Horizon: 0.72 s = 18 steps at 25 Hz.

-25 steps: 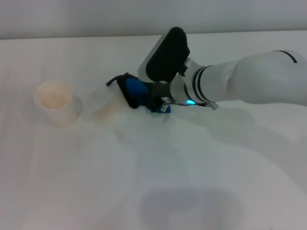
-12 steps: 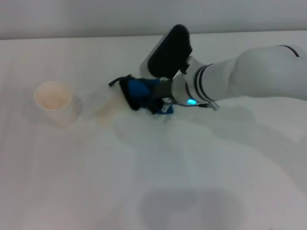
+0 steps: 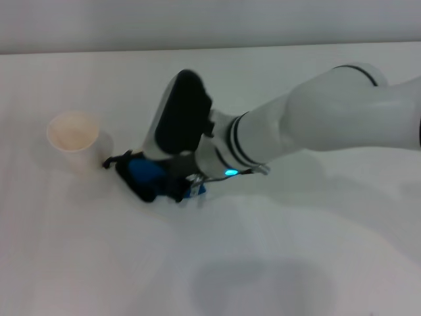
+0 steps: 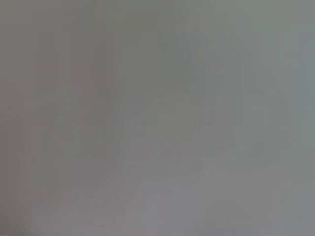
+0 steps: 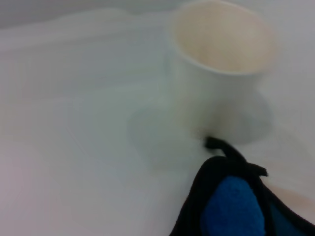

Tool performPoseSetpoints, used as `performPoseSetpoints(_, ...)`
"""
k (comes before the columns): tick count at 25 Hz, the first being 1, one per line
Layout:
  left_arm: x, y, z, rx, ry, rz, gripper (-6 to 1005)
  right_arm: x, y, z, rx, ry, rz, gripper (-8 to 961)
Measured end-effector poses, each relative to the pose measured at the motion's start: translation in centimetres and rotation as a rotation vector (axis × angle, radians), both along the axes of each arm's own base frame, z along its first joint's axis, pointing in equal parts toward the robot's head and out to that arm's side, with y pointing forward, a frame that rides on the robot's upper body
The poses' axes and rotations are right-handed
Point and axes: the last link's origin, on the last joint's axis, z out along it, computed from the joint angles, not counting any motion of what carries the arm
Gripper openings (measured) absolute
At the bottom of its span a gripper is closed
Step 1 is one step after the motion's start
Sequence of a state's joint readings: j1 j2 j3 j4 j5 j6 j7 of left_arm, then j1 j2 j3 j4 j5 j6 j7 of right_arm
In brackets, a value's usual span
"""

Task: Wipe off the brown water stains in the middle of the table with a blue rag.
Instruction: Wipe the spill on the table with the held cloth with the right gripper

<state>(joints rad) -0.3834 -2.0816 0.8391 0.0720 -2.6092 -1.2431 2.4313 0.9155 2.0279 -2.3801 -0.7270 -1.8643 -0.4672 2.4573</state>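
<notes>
The blue rag (image 3: pixel 145 173) is bunched up with its black edging and loop showing. It is pressed onto the white table (image 3: pixel 309 263) just right of a pale paper cup (image 3: pixel 74 136). My right gripper (image 3: pixel 160 185) is shut on the rag, and the arm reaches in from the right. In the right wrist view the blue rag (image 5: pixel 231 209) lies close in front of the cup (image 5: pixel 220 64), its black loop almost at the cup's base. A bit of the brown water stains still shows beside the rag; the rag and gripper cover most of that spot. My left gripper is out of view.
The paper cup stands upright, a few centimetres from the rag. A grey shadow (image 3: pixel 256 283) lies on the table near the front edge. The left wrist view shows only a plain grey surface.
My right gripper has dragged the blue rag left and toward the front, over the tan patch seen earlier, ending close to the cup. The cup has not moved.
</notes>
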Motion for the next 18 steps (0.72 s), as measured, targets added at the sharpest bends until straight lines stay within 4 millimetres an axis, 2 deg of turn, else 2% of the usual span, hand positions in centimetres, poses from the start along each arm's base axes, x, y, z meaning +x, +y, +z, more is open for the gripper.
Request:
performPoseSetpoints(4, 0.0, 0.0, 0.0, 0.0, 0.0, 0.0, 880, -0.9, -1.2, -0.9, -0.052, -0.025, 0.073, 111)
performPoseSetpoints(8, 0.0, 0.0, 0.0, 0.001, 0.0, -0.001, 879, -1.2, -1.3, -1.1, -0.051, -0.023, 0.099, 111)
performPoseSetpoints(14, 0.0, 0.0, 0.0, 0.001, 0.0, -0.002, 879, -1.0, -0.1, -0.7, 0.02, -0.002, 0.112, 111)
performPoseSetpoints(18, 0.0, 0.0, 0.0, 0.001, 0.0, -0.001, 879, -0.2, 1.0, -0.2, 0.077, -0.004, 0.107, 111)
